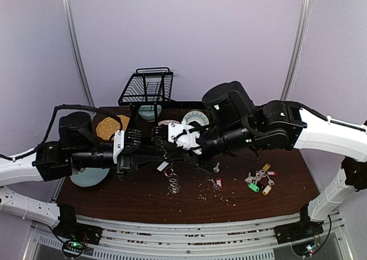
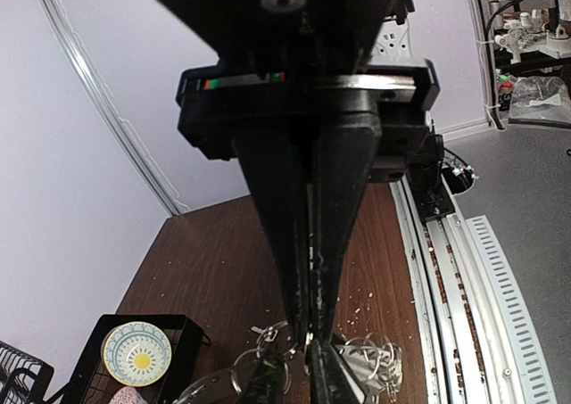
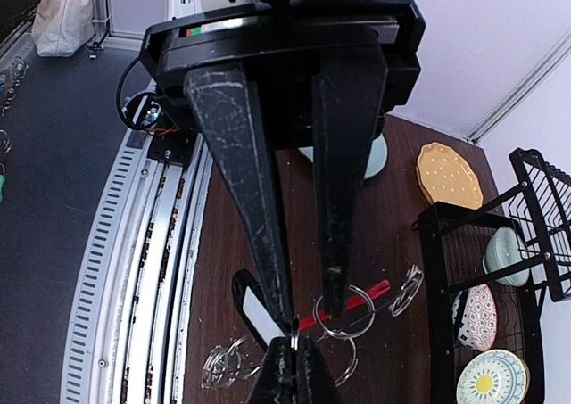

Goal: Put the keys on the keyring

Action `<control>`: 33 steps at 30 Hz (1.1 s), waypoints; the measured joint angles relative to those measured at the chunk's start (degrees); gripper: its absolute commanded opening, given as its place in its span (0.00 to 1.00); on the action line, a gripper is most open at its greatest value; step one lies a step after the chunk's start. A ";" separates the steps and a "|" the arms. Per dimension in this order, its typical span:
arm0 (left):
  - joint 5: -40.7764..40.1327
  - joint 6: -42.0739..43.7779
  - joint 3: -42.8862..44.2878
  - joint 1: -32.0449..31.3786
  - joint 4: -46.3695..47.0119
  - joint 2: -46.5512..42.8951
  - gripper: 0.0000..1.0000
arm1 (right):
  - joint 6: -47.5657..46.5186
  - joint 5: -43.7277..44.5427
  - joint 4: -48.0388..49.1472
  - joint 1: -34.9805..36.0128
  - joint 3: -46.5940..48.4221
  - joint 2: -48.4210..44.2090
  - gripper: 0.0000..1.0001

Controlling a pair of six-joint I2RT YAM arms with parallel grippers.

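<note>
My two grippers meet above the table's middle. The left gripper [image 1: 150, 147] [image 2: 311, 336] is shut on a thin silver split ring of the keyring. The keyring's red arc [image 3: 361, 299] crosses the narrow gap between my right gripper's [image 1: 162, 135] [image 3: 310, 315] fingers, which stand slightly apart. Split rings [image 1: 172, 184] [image 2: 379, 358] dangle below. A key with a black, white-labelled tag [image 1: 162, 166] [image 3: 254, 313] hangs at the grippers. A cluster of coloured-tag keys [image 1: 261, 179], a red-tag key [image 1: 218, 182] and a bare silver key [image 1: 216, 168] lie on the table to the right.
A black wire dish rack [image 1: 150, 88] holding patterned plates stands at the back. A yellow plate [image 1: 109, 127] and a light blue plate [image 1: 89, 177] lie at the left. Crumbs [image 1: 218, 198] dot the brown table near the front edge.
</note>
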 measured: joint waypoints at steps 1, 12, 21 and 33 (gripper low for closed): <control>-0.31 0.28 0.00 -0.04 -0.44 -0.24 0.20 | -0.11 -0.09 0.00 0.00 0.00 -0.02 0.00; 0.17 2.16 1.09 0.04 -3.39 1.29 0.21 | -0.17 -1.44 0.79 0.31 0.00 -0.76 0.00; 1.31 1.75 1.01 0.07 -2.14 1.22 0.13 | -0.15 -1.42 1.57 0.33 -0.15 -0.85 0.00; 1.62 0.04 -0.02 0.15 1.29 1.11 0.15 | -0.07 -0.72 2.67 0.33 -0.76 -1.42 0.00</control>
